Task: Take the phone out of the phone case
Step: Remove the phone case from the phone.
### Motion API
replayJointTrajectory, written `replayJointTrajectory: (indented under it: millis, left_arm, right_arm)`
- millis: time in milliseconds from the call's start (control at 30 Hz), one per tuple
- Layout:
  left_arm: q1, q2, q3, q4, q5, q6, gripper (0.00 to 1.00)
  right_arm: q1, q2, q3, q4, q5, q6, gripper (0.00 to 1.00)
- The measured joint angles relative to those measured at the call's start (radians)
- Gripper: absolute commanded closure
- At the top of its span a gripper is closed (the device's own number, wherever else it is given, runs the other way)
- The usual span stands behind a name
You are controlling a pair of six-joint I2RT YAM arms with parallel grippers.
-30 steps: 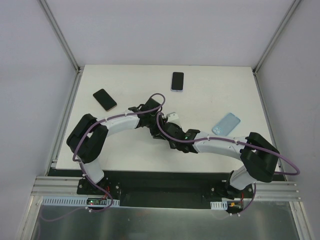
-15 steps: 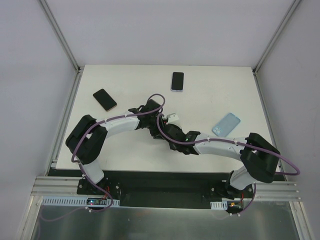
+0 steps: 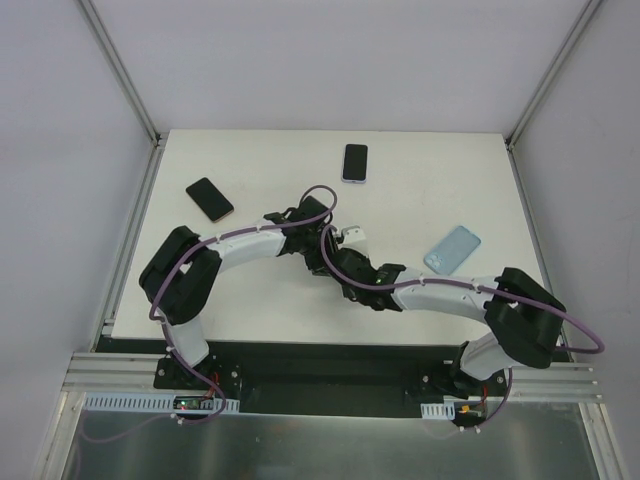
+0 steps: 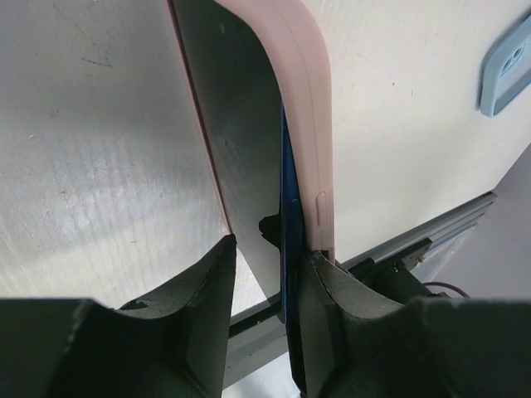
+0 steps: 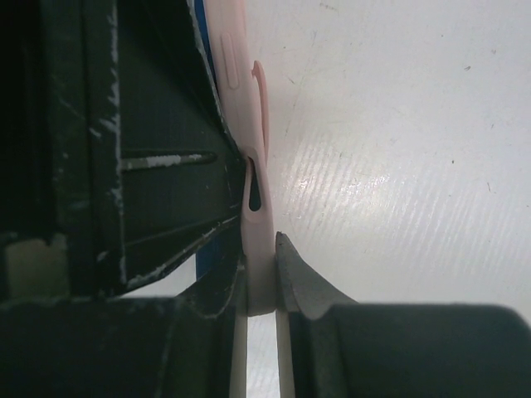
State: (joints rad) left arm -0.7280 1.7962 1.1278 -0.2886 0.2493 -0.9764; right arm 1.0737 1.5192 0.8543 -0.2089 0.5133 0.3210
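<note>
Starting left: the left gripper [image 4: 264, 290] is clamped narrow on the dark blue-edged phone [image 4: 241, 141], probably so it's anchored at the middle of the white table [image 3: 420, 180]. The soft pink phone case [image 4: 303, 99] is seen bowing away toward 3 o'clock. Its lip is pinched thin by the right gripper [image 5: 261, 278], presumably for peeling.

Tiny shifts only. My left gripper [image 4: 265, 249] and right gripper [image 5: 261, 249] drifted bit to right together, pink phone case [image 4: 303, 124] pinched between them riding along. Left arm [image 3: 240, 245] reached out further. Right elbow [image 3: 525, 318] sank slightly toward near edge. Cable loop [image 3: 322, 192] nudged right too.
</note>
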Motion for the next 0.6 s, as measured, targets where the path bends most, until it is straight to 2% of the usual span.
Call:
replayJointTrajectory:
  millis: [67,200,600]
  left_arm:
    - [-0.005,0.000,0.000,0.005,-0.007,0.000,0.97]
    - [-0.018,-0.003,-0.006,0.023,-0.027,0.000,0.99]
    - [-0.045,-0.069,-0.079,0.059,-0.137,-0.005,0.90]
  right_arm:
    - [0.000,-0.008,-0.014,0.016,0.002,0.002,0.99]
    - [-0.002,-0.032,-0.050,0.057,0.002,0.000,0.99]
    - [0.003,-0.064,-0.088,0.116,-0.038,-0.067,0.99]
